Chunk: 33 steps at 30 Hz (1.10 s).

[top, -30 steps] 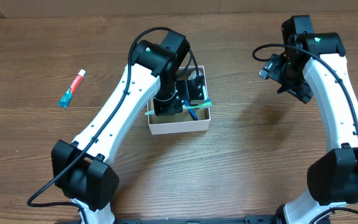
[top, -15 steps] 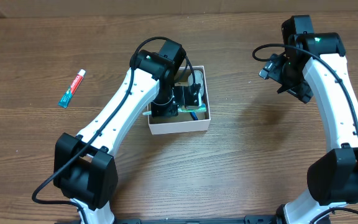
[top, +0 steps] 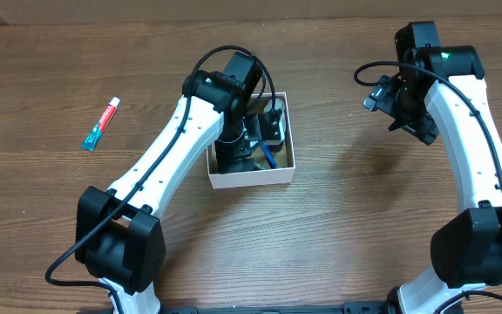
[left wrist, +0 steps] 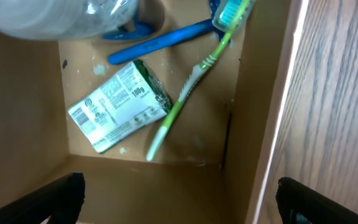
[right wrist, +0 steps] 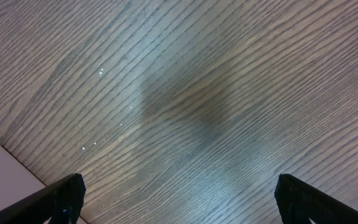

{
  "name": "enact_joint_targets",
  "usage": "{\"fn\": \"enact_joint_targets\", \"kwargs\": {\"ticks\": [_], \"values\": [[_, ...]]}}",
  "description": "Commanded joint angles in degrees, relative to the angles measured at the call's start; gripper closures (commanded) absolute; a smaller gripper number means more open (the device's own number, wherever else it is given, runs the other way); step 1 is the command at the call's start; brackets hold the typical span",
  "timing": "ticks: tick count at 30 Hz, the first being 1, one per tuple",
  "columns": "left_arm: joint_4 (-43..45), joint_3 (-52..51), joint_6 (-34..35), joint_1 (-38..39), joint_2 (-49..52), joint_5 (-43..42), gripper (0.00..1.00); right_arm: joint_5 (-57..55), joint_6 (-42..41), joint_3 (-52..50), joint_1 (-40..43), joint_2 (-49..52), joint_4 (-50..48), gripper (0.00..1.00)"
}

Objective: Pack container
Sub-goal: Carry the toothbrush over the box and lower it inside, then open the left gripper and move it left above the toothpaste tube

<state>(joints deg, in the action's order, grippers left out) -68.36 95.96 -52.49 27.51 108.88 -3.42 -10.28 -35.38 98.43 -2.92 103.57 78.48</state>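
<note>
Container sits on the table between the arms, nearer the left one. Left gripper hangs above it, jaws spread wide, holding nothing. Below it lie a green toothbrush, soap pack, blue handle and clear bottle. Right gripper hovers over the table, jaws apart, empty. Toothpaste lies well apart on the left, not packed. Container looks light, and its thin walls would likely flex. Best pinched over the rim near a corner, gently.
</note>
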Motion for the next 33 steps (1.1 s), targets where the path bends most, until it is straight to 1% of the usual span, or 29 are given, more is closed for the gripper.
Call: {"fn": "enact_joint_targets", "kwargs": {"ticks": [1, 5, 7, 9, 10, 11, 12, 13, 14, 17, 20, 23, 26, 28, 30, 33], "values": [[-2.34, 7.21, 10.62, 0.11, -0.59, -0.39, 0.00, 0.09, -0.26, 0.15, 0.26, -0.68, -0.26, 0.00], [-8.31, 16.90, 18.95, -1.27, -2.29, -0.42, 0.00, 0.07, -0.26, 0.15, 0.26, -0.68, -0.26, 0.00], [-10.40, 22.05, 25.94, -3.45, -3.69, 0.33, 0.00, 0.09, -0.26, 0.15, 0.26, -0.68, -0.26, 0.00], [-10.71, 26.05, 34.47, -8.11, -5.11, 2.03, 0.00, 0.07, -0.26, 0.15, 0.26, -0.68, -0.26, 0.00], [-10.58, 27.06, 39.12, -11.08, -5.51, 1.51, 0.00, 0.09, -0.26, 0.15, 0.26, -0.68, -0.26, 0.00], [-10.67, 27.63, 44.04, -14.36, -5.53, -0.76, 0.00, 0.09, -0.26, 0.15, 0.26, -0.68, -0.26, 0.00], [-10.75, 27.71, 45.97, -16.55, -5.53, -2.71, 0.00, 0.07, -0.26, 0.15, 0.26, -0.68, -0.26, 0.00], [-11.13, 27.52, 46.73, -21.33, -5.31, -7.02, 0.00, 0.07, -0.26, 0.15, 0.26, -0.68, -0.26, 0.00], [-11.41, 27.41, 46.75, -24.20, -5.05, -8.39, 0.00, 0.09, -0.26, 0.15, 0.26, -0.68, -0.26, 0.00], [-12.02, 25.77, 48.63, -34.18, -3.87, -9.33, 0.00, 0.09, -0.26, 0.15, 0.26, -0.68, -0.26, 0.00], [-10.62, 23.19, 49.99, -41.05, -2.80, -9.49, 0.04, 0.07, -0.26, 0.15, 0.26, -0.68, -0.26, 0.00], [-6.43, 19.98, 49.88, -43.71, -0.94, -9.20, 0.04, 0.07, -0.26, 0.15, 0.26, -0.68, -0.26, 0.00], [-3.17, 18.03, 49.00, -44.00, 2.78, -4.74, 0.01, 0.09, -0.26, 0.15, 0.26, -0.68, -0.26, 0.01], [-2.21, 18.01, 48.13, -44.00, 6.60, -2.16, 0.01, 0.07, -0.26, 0.15, 0.26, -0.68, -0.26, 0.00], [-1.64, 18.01, 45.75, -44.00, 10.12, -1.44, 0.04, 0.07, -0.26, 0.15, 0.26, -0.68, -0.26, 0.00], [0.07, 18.01, 44.48, -44.00, 15.06, 1.36, 0.03, 0.09, -0.24, 0.15, 0.26, -0.68, -0.26, 0.00]]}}
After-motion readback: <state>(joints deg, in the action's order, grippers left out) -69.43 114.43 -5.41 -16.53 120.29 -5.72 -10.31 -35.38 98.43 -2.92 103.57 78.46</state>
